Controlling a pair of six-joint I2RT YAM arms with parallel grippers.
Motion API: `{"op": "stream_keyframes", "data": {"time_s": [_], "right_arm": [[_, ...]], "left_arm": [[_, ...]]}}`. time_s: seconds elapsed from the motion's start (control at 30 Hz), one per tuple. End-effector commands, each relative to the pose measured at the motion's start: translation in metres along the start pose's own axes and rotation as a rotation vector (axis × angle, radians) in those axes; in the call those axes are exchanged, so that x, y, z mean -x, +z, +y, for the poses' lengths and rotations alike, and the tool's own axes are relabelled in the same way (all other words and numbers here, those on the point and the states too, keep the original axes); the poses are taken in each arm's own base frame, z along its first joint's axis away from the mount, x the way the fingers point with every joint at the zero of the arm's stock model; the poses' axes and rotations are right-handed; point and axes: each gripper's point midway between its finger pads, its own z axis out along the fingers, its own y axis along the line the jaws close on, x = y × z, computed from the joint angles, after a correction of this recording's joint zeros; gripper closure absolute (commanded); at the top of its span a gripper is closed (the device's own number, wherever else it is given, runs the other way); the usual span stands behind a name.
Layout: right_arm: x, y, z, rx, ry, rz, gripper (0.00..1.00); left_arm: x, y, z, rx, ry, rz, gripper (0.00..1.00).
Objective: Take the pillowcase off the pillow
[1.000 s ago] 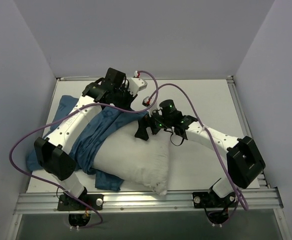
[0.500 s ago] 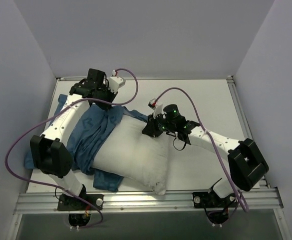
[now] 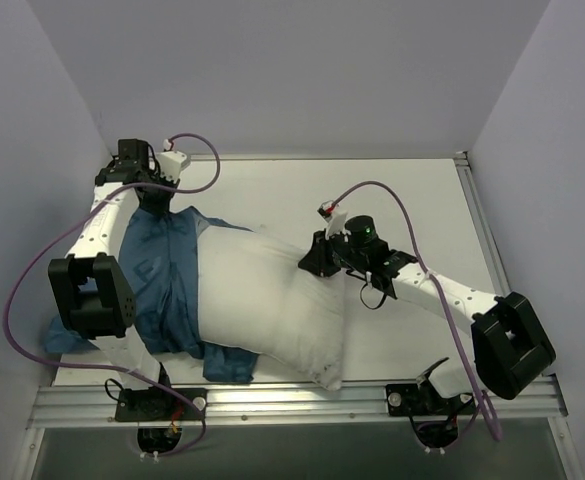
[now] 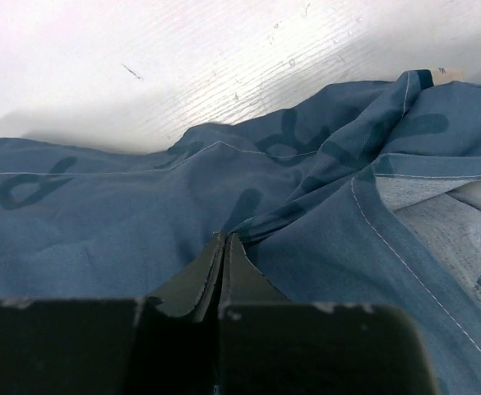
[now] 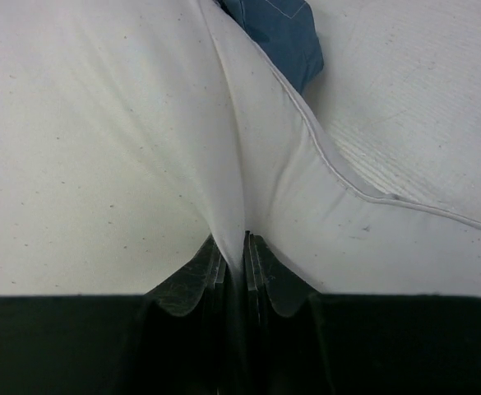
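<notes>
Now, left gripper (image 4: pixel 225 240) pinching pillowcase (image 4: pixel 133 206) near far-left corner of table (image 3: pixel 412 190), right gripper (image 5: pixel 236 243) pinching pillow (image 5: pixel 100 123) near edge.

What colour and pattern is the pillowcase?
The pillowcase is blue with darker letters; left wrist view shows it best.

Lab enclosure, blank walls (image 3: pixel 272 70), railed table (image 3: pixel 412 190)

Seen from above, the left edge of the pillow (image 3: pixel 272 300) disappears under the pillowcase (image 3: pixel 157 270), and the left arm (image 3: pixel 92 225) covers part of that cloth. The tips of the left gripper (image 3: pixel 155 200) and right gripper (image 3: pixel 317 258) hide beneath their wrists. In the left wrist view, the pillowcase runs off three edges and folds break its letters.
</notes>
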Motion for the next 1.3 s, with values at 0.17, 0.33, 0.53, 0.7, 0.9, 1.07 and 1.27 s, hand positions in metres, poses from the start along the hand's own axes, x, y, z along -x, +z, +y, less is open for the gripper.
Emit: {"op": "stream_keyframes", "data": {"time_s": [0.17,0.33,0.53,0.7,0.9,1.07,1.27], "right_arm": [[-0.051,-0.042,-0.067,-0.359,0.085,0.239,1.00],[-0.005,-0.043,-0.083,-0.422,0.026,0.195,1.00],[0.028,-0.051,-0.114,-0.488,-0.019,0.182,1.00],[0.054,-0.057,-0.153,-0.551,0.004,0.161,1.00],[0.085,-0.036,-0.168,-0.539,-0.056,0.154,1.00],[0.100,-0.033,-0.177,-0.561,-0.089,0.152,1.00],[0.105,-0.030,-0.181,-0.553,-0.099,0.149,1.00]], "left_arm": [[0.059,-0.063,0.010,-0.051,0.019,-0.265,0.06],[0.098,-0.140,-0.025,-0.198,-0.053,-0.433,0.06],[0.056,-0.184,-0.016,-0.141,-0.028,-0.361,0.06],[-0.055,-0.156,0.009,-0.017,0.107,-0.065,0.06],[-0.152,-0.110,0.013,0.076,0.343,0.180,0.06],[-0.174,-0.077,0.021,0.106,0.441,0.212,0.06],[-0.168,-0.034,0.045,0.213,0.390,0.158,0.06]]}}
